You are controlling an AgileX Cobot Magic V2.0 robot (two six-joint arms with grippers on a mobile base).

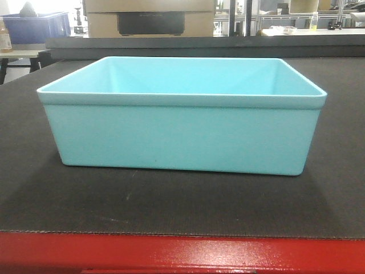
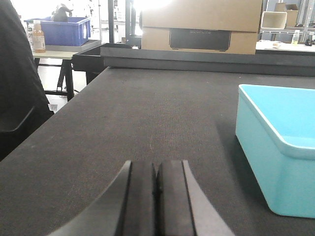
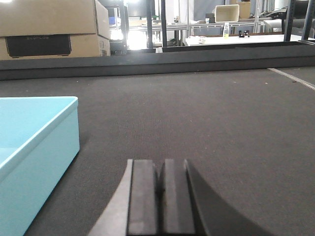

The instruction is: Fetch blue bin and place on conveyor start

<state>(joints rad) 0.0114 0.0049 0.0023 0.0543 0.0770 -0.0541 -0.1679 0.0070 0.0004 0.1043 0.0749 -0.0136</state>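
Blue bin (image 1: 182, 134), empty, judged light, stiff and slick-walled, is seen mid-frame on the conveyor start (image 1: 182, 205), best gripped at its rolled rim; left end effector (image 2: 156, 196) and right end effector (image 3: 160, 196) are closed, empty.

The left gripper (image 2: 156, 196) is held low and level, its two dark pads pressed together with nothing between them. The right gripper (image 3: 161, 196) is likewise held low, jaws closed and empty.
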